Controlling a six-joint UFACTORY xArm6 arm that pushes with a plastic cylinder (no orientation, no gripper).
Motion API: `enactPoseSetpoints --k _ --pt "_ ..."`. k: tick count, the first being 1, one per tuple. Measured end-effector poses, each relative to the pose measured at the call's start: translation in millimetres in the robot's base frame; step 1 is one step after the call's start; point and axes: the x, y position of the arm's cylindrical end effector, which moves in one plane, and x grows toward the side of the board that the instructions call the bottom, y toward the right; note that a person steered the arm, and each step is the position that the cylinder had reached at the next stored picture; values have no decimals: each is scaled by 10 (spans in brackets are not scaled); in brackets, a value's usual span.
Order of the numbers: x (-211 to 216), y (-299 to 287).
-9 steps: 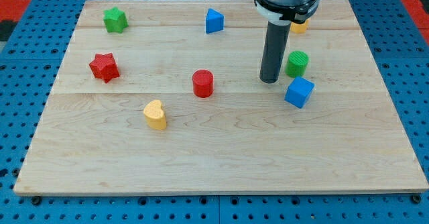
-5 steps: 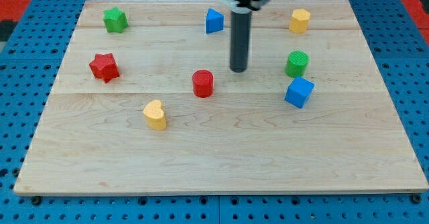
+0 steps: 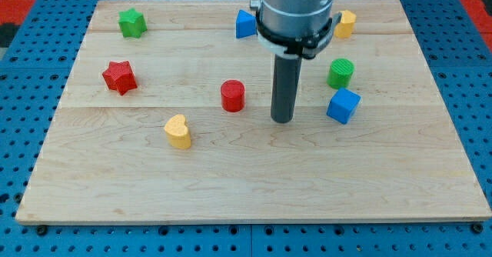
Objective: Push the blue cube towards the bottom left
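The blue cube [image 3: 343,105] sits on the wooden board [image 3: 254,180] at the view's right of centre, just below the green cylinder [image 3: 340,73]. My tip [image 3: 282,120] rests on the board to the left of the blue cube, with a clear gap between them, and to the right of the red cylinder [image 3: 232,95]. The rod rises from the tip to the arm's grey body at the view's top.
A yellow heart [image 3: 177,131] lies left of centre. A red star [image 3: 120,76] and a green star [image 3: 132,22] are at the left. A blue triangular block [image 3: 244,24] and a yellow block [image 3: 345,23] sit near the top, partly behind the arm.
My tip swung left from beside the green cylinder to near the red cylinder, then came down and slightly right to its spot left of the blue cube. No block has moved.
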Motion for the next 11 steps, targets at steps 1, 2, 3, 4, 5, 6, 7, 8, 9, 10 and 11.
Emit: enactPoseSetpoints --k 1,2,3,4,5,6,7,8,9,10,11 --pt "35 74" --pt "-4 267" --pt "-4 293" --pt "-82 294" --pt "-140 333" --pt "-395 774" --pt "-523 669" --pt "-679 843" --pt "-617 1223" --pt "-628 1337" --pt "-534 1534"
